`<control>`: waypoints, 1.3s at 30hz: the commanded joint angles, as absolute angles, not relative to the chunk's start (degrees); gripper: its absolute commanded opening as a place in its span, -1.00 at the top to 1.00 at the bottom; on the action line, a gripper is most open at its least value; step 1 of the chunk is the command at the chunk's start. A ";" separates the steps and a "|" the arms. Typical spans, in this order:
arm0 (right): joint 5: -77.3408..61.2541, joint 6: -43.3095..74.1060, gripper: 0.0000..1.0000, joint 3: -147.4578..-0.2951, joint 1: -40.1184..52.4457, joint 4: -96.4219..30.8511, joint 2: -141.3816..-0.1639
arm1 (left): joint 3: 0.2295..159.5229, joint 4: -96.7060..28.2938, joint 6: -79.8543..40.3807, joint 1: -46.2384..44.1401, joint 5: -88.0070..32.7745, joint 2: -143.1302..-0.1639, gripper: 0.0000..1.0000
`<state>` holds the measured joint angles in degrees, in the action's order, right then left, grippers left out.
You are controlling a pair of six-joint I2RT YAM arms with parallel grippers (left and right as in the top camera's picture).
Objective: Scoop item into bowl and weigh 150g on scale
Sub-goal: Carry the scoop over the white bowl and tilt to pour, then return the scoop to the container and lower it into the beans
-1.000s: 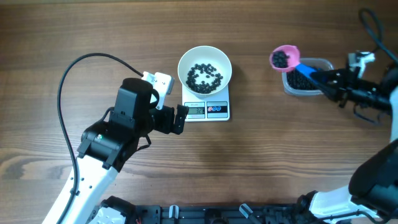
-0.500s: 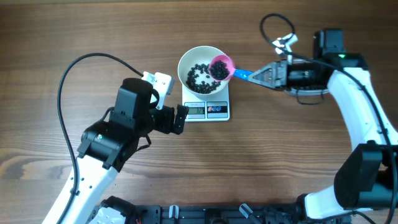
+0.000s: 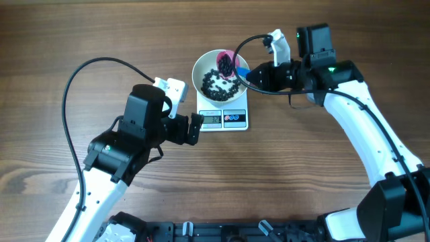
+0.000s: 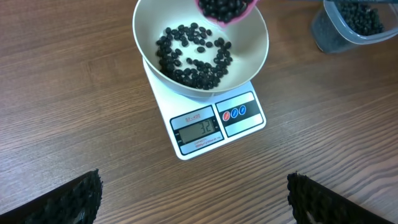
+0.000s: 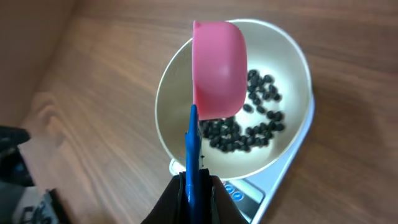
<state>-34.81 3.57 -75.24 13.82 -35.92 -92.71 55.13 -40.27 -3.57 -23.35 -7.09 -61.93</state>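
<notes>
Beads (image 3: 216, 82), small, round and black, lie loosely scattered across the bottom of the white bowl (image 3: 201, 69). The bowl sits squarely on the flat white scale (image 3: 239, 119) near the middle of the wooden bench (image 3: 316, 175). The scale's grey display (image 4: 198, 130) seems to read 32.

Over the far side of the bowl's rim hangs a pink scoop (image 3: 227, 62), tipped onto its side with its mouth turned toward the bowl's inside. In the left wrist view, more beads show packed in its cup. The right end effector (image 3: 252, 76) is closed tight on the scoop's thin blue handle (image 5: 193, 146), its dark fingers (image 5: 171, 202) pinching it from both sides just beside the bowl.

The left end effector (image 3: 196, 128) stands spread wide and holds nothing. It hovers above bare wood just left of the scale's front edge, its two fingertips (image 4: 68, 200) far apart at the bottom corners of its own camera view.

A clear plastic tub (image 4: 323, 34) with more beads stands on the bench to the right of the scale, apart from it.
</notes>
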 commanded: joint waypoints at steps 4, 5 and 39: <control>-23.35 -6.13 0.91 -76.18 17.15 -35.05 -91.31 | 55.42 -40.29 -3.90 -23.53 -6.52 -62.06 -1.00; -23.27 -6.46 0.91 -76.18 18.26 -34.63 -91.31 | 55.42 -40.29 -3.90 -23.53 -6.52 -62.06 -1.00; -36.05 18.57 0.92 -76.18 11.42 -30.30 -88.84 | 55.42 -40.29 -3.90 -23.53 -6.52 -62.06 -1.00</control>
<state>-21.45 14.11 -75.24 16.43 -30.30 -90.63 55.13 -40.32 -3.57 -23.35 -7.09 -61.93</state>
